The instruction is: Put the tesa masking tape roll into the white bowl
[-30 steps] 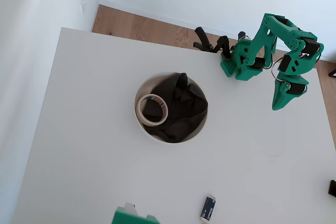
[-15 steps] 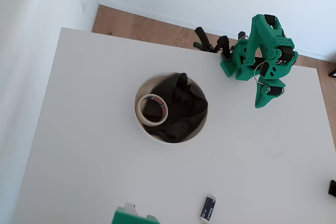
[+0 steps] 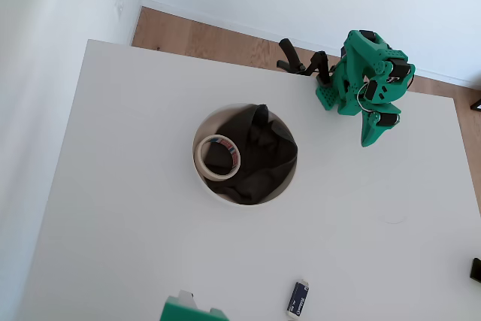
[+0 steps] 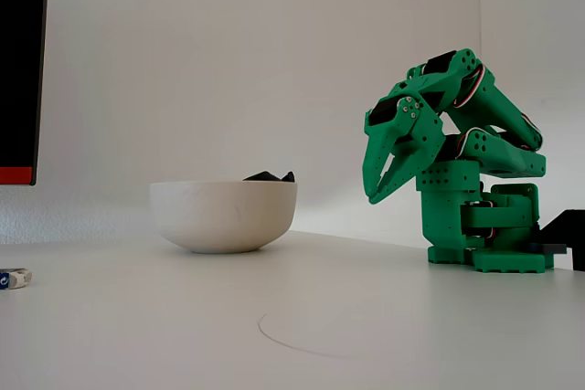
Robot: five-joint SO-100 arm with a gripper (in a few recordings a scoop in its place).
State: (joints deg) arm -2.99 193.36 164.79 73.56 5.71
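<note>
The tesa masking tape roll (image 3: 218, 157) lies inside the white bowl (image 3: 222, 194), against its left wall and partly on a black cloth (image 3: 259, 155). In the fixed view the bowl (image 4: 224, 216) stands left of centre, with a bit of the black cloth (image 4: 270, 175) peeking over its rim; the roll is hidden there. My green gripper (image 3: 367, 140) is folded back beside the arm's base, well to the right of the bowl. It points down (image 4: 373, 195), fingertips together, with nothing held.
A small blue-labelled rectangular object (image 3: 297, 299) lies near the table's front edge, also low at the left in the fixed view (image 4: 14, 279). Black clamps (image 3: 301, 62) sit at the table's back edge by the arm's base. A wall runs along the left.
The arm has folded in toward its base; in the overhead view the gripper moved left and slightly up. The tape roll and bowl have not moved.
</note>
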